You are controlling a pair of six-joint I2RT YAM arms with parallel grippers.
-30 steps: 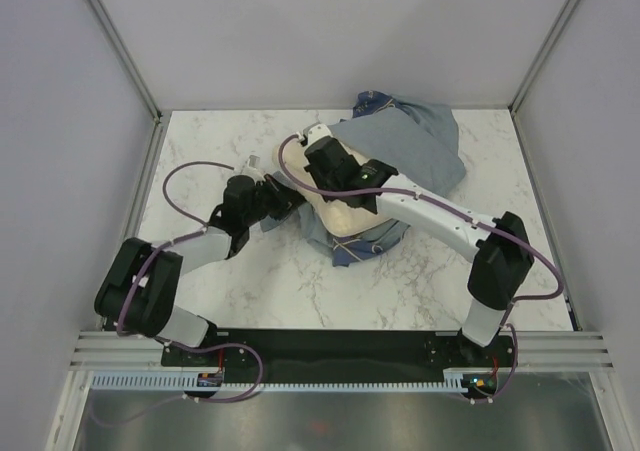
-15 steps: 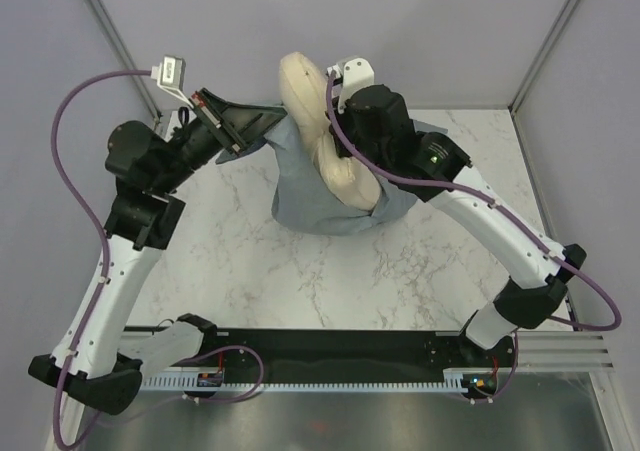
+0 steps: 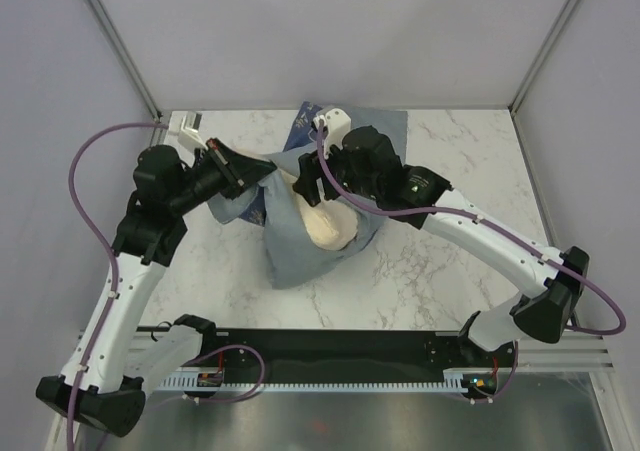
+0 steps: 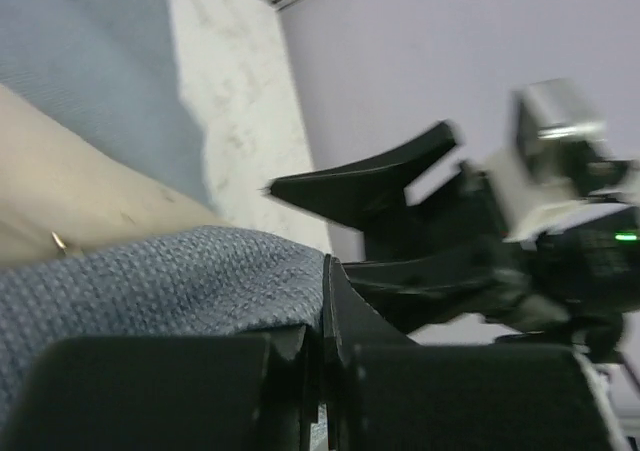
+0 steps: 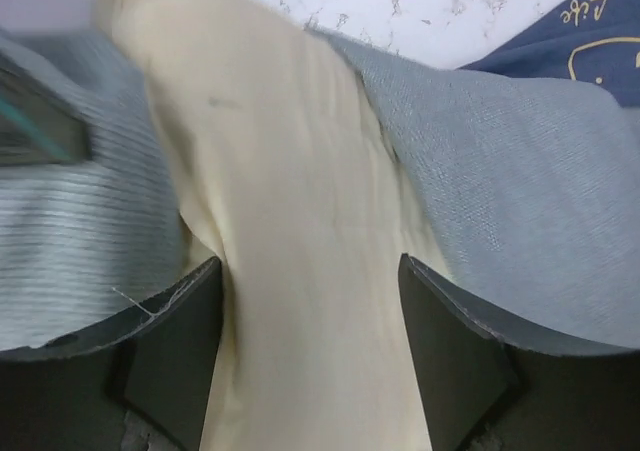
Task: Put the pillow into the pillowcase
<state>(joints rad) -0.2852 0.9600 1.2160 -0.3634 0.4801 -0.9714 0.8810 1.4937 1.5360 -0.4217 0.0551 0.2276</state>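
The cream pillow sticks partly out of the pillowcase, whose grey-blue inside faces up, hanging down to the marble table. My left gripper is shut on the pillowcase's edge, and blue cloth is clamped in its jaws. My right gripper is above the pillow's top end. In the right wrist view its fingers stand wide apart with the pillow running between them. The case's dark-blue outside with yellow lettering shows at the back.
The white marble table is boxed in by grey walls at the left, back and right. A black rail with both arm bases runs along the near edge. Purple cables loop off each arm.
Both arms have come down from their raised pose of half a second ago, lowering pillow and case toward the table. The right gripper's jaws have opened off the pillow. The left stays clamped.
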